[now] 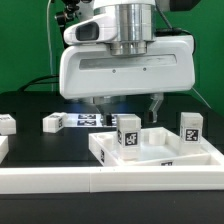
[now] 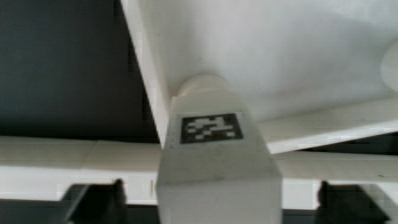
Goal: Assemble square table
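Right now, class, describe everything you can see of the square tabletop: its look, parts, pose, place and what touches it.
The square tabletop is a white, plastic-looking tray with a raised rim, lying flat on the black surface near the front rail. Two white tagged legs stand upright on it: one leg at its near-left corner, another leg toward the exterior view's right. The gripper hangs just above the left leg; it does not grip it yet. In the wrist view the tabletop's rim appears blurred behind that leg.
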Available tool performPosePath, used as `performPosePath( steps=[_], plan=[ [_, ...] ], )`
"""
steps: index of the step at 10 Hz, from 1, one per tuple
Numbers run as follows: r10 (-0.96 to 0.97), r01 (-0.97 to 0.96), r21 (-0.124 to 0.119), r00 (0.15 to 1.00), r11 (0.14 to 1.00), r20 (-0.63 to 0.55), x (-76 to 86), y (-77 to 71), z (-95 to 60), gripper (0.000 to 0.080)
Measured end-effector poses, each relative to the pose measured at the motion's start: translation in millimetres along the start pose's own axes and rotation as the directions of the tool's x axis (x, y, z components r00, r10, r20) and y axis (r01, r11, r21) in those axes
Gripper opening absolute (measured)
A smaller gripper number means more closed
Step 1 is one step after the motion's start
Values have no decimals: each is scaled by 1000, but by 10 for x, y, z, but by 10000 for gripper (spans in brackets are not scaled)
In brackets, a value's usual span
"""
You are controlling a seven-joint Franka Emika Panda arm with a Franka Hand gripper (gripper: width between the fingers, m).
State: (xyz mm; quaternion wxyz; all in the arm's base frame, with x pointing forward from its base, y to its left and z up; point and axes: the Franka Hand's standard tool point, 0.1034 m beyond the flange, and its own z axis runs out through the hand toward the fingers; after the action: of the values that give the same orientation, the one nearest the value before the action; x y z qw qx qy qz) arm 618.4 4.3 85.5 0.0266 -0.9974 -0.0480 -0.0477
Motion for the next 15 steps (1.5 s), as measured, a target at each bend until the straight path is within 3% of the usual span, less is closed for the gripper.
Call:
performPosePath(
  steps=[1, 2, 6, 9, 13, 15],
  plan=[
    [4, -4, 0, 1000, 1000, 0, 0, 0, 0, 425],
    [24, -24, 0, 1000, 1000, 0, 0, 2, 0, 287],
    [233, -233, 0, 972, 972, -1, 0, 9, 0, 287],
    [466, -466, 4, 885, 885, -12, -2, 20, 6, 287],
    [753, -752, 16, 658, 658, -19, -5, 35, 11, 288],
    [907, -907, 14, 421, 421, -19, -14, 8, 18, 290]
  ],
)
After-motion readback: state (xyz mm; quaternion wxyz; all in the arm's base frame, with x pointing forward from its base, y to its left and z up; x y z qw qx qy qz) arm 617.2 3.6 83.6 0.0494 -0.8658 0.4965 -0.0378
